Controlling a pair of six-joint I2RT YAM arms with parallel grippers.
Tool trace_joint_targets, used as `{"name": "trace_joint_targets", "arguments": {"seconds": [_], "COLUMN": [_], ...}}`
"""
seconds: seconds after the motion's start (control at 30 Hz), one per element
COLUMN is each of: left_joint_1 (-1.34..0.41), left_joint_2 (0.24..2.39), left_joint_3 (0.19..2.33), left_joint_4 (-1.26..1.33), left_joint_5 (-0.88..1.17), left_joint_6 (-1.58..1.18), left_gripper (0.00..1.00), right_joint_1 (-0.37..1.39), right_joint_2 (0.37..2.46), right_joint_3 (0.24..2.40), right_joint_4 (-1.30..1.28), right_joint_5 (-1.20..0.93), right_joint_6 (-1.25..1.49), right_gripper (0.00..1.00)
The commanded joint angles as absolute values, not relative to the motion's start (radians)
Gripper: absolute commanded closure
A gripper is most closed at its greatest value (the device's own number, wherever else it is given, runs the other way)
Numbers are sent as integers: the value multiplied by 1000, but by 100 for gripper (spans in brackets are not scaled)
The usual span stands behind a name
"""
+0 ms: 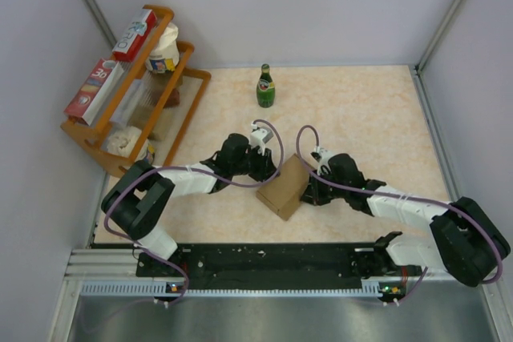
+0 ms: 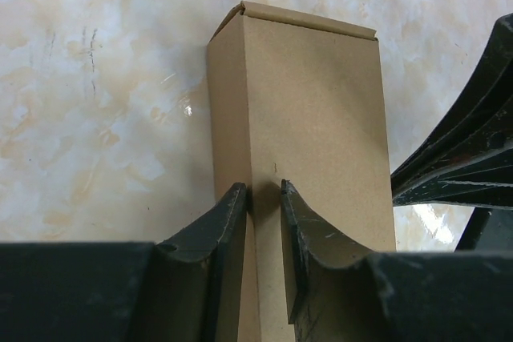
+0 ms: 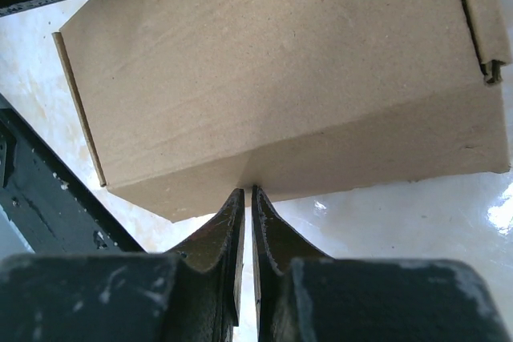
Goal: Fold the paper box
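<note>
The paper box (image 1: 284, 188) is a plain brown carton lying on the marbled table between my two arms. In the left wrist view the paper box (image 2: 321, 118) runs away from the camera, its far end flap tucked in. My left gripper (image 2: 264, 194) straddles one long corner edge of it, the jaws a narrow gap apart; from above the left gripper (image 1: 268, 174) is at the carton's left side. My right gripper (image 3: 248, 191) is shut with nothing between its fingers, its tips against the lower fold of the paper box (image 3: 280, 78); from above the right gripper (image 1: 307, 190) is at the right side.
A green bottle (image 1: 265, 86) stands at the back of the table. A wooden rack (image 1: 186, 110) at the back left holds red-and-white printed boxes (image 1: 135, 34) and jars. Grey walls close in the table on three sides. The two arms sit close together around the carton.
</note>
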State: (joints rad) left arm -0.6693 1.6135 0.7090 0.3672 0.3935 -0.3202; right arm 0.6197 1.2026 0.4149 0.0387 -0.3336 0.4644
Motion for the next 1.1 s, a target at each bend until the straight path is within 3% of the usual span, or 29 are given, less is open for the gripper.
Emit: {"name": "trace_joint_targets", "arguments": {"seconds": [0.0,0.63,1.07], "left_joint_1": [-673,-681,-689], "left_joint_2": [1629,1658,1568], "left_joint_3": [684,657,582], "left_joint_4": [419,466,454], "left_joint_5": [436,480,439], "left_joint_6": [-337,-365,-419], "left_gripper": [73,80,80], "right_joint_1": [632,632,630], "right_joint_2": [1227,1296,1077], "right_joint_3": [462,437,430], "right_joint_4": [118,330,-35], "right_joint_5": [-339,-402,-134], "right_joint_6": [463,465,489], "right_gripper": [93,91,89]}}
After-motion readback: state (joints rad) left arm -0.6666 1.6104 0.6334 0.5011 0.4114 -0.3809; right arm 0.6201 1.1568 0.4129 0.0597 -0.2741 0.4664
